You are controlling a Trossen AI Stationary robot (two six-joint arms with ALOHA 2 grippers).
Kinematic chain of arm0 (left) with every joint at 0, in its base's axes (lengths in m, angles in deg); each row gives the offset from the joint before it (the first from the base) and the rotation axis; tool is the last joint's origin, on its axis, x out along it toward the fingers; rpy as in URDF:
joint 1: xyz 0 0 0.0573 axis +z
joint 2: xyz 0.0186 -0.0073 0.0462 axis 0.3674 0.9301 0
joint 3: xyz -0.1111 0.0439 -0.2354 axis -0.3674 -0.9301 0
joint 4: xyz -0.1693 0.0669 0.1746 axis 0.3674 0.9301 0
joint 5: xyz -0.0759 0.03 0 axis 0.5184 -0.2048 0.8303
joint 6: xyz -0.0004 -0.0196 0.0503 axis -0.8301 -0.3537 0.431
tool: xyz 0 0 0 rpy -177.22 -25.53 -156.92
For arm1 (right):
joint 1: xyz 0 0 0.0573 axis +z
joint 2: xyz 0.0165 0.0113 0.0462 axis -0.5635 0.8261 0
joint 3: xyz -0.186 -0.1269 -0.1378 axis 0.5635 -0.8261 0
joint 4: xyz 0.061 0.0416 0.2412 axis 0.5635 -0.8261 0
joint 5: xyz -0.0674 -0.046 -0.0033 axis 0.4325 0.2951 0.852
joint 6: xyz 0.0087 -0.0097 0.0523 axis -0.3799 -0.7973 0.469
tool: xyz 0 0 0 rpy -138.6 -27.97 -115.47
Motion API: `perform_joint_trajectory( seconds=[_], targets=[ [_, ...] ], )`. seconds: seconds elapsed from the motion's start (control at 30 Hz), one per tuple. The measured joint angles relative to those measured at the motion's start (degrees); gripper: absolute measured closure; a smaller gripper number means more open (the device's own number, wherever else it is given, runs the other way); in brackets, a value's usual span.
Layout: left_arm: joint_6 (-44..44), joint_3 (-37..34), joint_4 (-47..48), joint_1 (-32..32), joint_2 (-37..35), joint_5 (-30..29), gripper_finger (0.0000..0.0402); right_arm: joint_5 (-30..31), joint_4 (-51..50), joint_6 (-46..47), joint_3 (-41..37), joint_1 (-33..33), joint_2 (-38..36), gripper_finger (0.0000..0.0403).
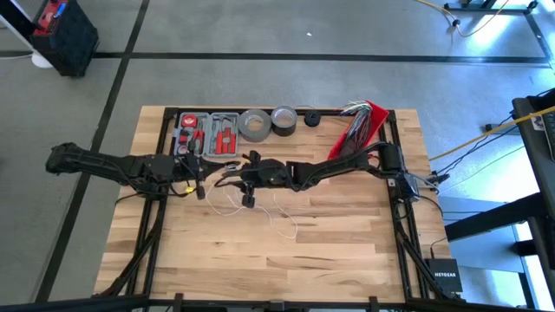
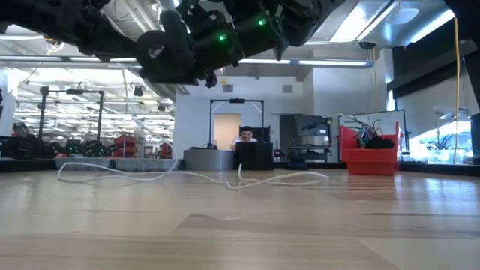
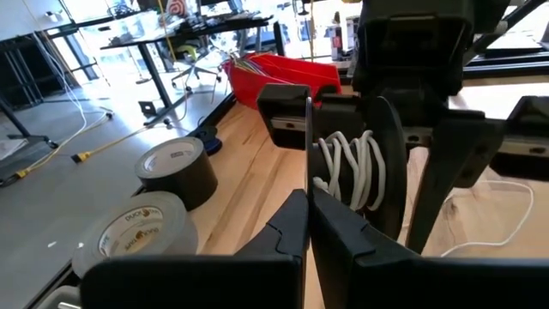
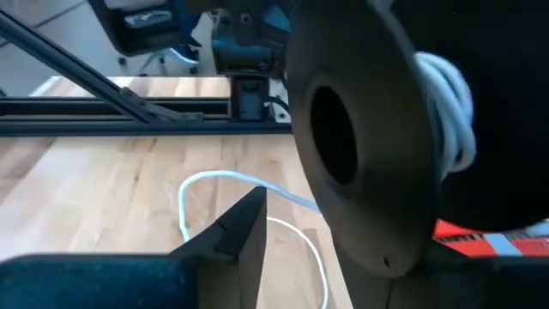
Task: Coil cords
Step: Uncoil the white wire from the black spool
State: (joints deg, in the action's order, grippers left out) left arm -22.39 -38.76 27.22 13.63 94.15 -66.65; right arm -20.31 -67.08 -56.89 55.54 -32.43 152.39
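A black spool (image 3: 388, 163) wound with several turns of thin white cord (image 3: 347, 167) hangs in the air above the table's middle, between my two grippers. The cord's loose length (image 1: 232, 206) lies in slack loops on the wood (image 2: 187, 176). My left gripper (image 3: 307, 236) comes in from the table's left (image 1: 204, 184) and is shut on the spool. My right gripper (image 1: 241, 179) reaches in from the right and is open. One of its fingers (image 4: 244, 227) stands beside the spool's holed flange (image 4: 360, 146) with a gap between. The spool hides its other finger. My left gripper pinches the rim of the spool's thin flange (image 3: 307, 172) between its two fingers. The fingers come in roughly level from the table's left, and the flange stands edge-on in the seam between them. The spool is lifted clear of the table, and the cord trails slack from it.
Along the far edge stand a grey and red tool case (image 1: 208, 134), one grey and one black tape roll (image 1: 254, 124) (image 1: 284, 119) and a red bin of wires (image 1: 364, 126). Bare wood (image 1: 286, 260) fills the near half. A person sits in the room behind the table (image 2: 246, 136).
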Motion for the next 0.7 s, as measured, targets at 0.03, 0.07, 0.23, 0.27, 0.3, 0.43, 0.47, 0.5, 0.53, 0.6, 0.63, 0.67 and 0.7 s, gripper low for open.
perform_joint_trajectory(
  seconds=[0.03,0.07,0.23,0.27,0.3,0.43,0.47,0.5,0.53,0.6,0.63,0.67,0.7],
  targets=[
    [0.0,0.0,0.1,0.0,0.0,0.0,0.0398,-0.6,0.0,0.0,0.0,0.0,0.0,0.0272],
    [0.0,0.0,0.2,0.0,0.0,0.0,0.0398,-1.1,0.0,0.0,0.0,0.0,0.0,0.0272],
    [0.1,0.0,0.3,0.0,0.0,0.0,0.0398,-1.3,-2.2,0.0,0.0,0.0,0.0,0.0271],
    [0.1,0.0,0.3,0.0,0.0,0.0,0.0398,-1.4,-2.0,0.0,0.0,0.0,0.0,0.0271],
    [0.1,0.0,0.3,0.0,0.0,0.0,0.0398,-1.4,-1.4,0.0,0.0,0.0,0.0,0.0271],
    [0.2,0.0,0.3,0.0,0.0,0.0,0.0398,-1.4,1.0,0.0,0.0,0.0,-0.1,0.0272],
    [0.2,0.0,0.3,0.0,0.0,0.0,0.0398,-1.4,1.0,0.0,0.0,0.0,-0.1,0.0273],
    [0.2,0.0,0.3,0.0,0.0,0.0,0.0398,-1.4,0.7,0.0,0.0,0.0,-0.1,0.0276],
    [0.2,0.0,0.3,0.0,0.0,0.0,0.0398,-1.3,0.2,0.0,0.0,0.0,-0.2,0.0281],
    [0.2,0.0,0.3,0.0,0.0,0.0,0.0398,-1.1,-1.0,-0.1,0.0,0.0,-0.2,0.0298],
    [0.2,0.0,0.3,0.0,0.0,0.0,0.0398,-0.8,-1.6,-0.1,0.0,0.0,-0.2,0.0310],
    [0.2,0.0,0.3,0.0,0.0,0.0,0.0398,-0.7,-2.2,-0.2,0.0,0.0,-0.2,0.0323],
    [0.2,0.0,0.3,0.0,0.0,0.0,0.0398,-0.6,-2.6,-0.3,0.0,0.0,-0.2,0.0337]
  ],
)
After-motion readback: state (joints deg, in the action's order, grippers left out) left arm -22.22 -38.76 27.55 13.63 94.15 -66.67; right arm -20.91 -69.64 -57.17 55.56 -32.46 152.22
